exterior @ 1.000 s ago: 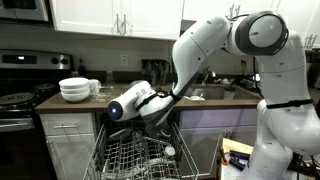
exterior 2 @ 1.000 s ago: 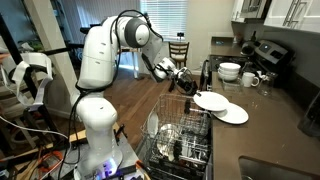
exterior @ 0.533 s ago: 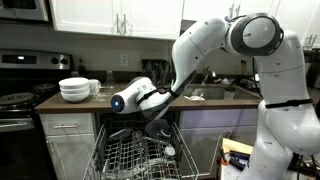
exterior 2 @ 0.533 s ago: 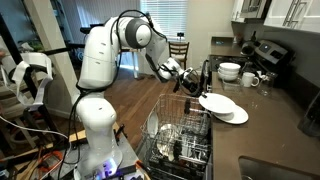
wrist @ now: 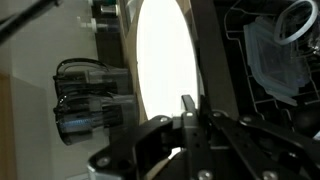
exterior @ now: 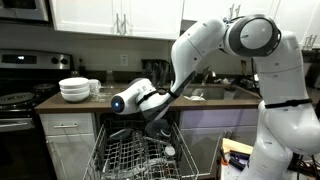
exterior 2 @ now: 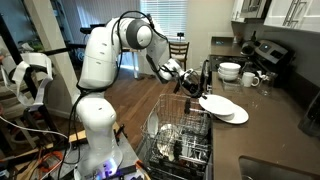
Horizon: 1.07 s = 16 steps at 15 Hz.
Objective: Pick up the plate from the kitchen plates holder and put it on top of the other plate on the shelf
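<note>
My gripper (exterior 2: pixel 198 95) is shut on the rim of a white plate (exterior 2: pixel 216 104). It holds the plate low and slightly tilted over the other plate (exterior 2: pixel 236 117), which lies flat on the dark brown counter (exterior 2: pixel 270 130). In the wrist view the held plate (wrist: pixel 163 60) fills the middle, with the fingers (wrist: pixel 190 112) closed on its edge. The grey wire plates holder (exterior 2: pixel 178 140) is pulled out below the counter and also shows in an exterior view (exterior: pixel 135 155). The arm hides the held plate in that view.
A stack of white bowls (exterior 2: pixel 229 71) and mugs (exterior 2: pixel 250 79) stand farther along the counter, also visible in an exterior view (exterior: pixel 74 90). A stove (exterior: pixel 15 100) is beside the counter. Other dishes sit in the rack. A sink (exterior 2: pixel 275 170) is in the near counter.
The gripper moved the held plate a little farther over the counter toward the other plate; over the last half second it has hardly moved.
</note>
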Each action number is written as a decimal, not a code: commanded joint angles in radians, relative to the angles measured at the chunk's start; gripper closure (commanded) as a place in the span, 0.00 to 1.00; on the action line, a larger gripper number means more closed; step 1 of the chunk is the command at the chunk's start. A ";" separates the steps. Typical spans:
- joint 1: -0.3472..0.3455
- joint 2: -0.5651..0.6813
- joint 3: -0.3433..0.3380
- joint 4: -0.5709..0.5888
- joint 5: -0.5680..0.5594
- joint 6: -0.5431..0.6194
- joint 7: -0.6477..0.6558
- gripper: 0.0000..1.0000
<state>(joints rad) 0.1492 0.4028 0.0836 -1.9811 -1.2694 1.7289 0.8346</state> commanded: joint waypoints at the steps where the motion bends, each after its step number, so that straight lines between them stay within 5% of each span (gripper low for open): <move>1: -0.014 -0.006 -0.001 -0.002 -0.016 0.034 -0.006 0.98; 16: -0.055 -0.023 -0.049 0.001 -0.058 0.159 -0.038 0.98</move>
<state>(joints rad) 0.1096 0.4051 0.0387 -1.9801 -1.2833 1.8668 0.8339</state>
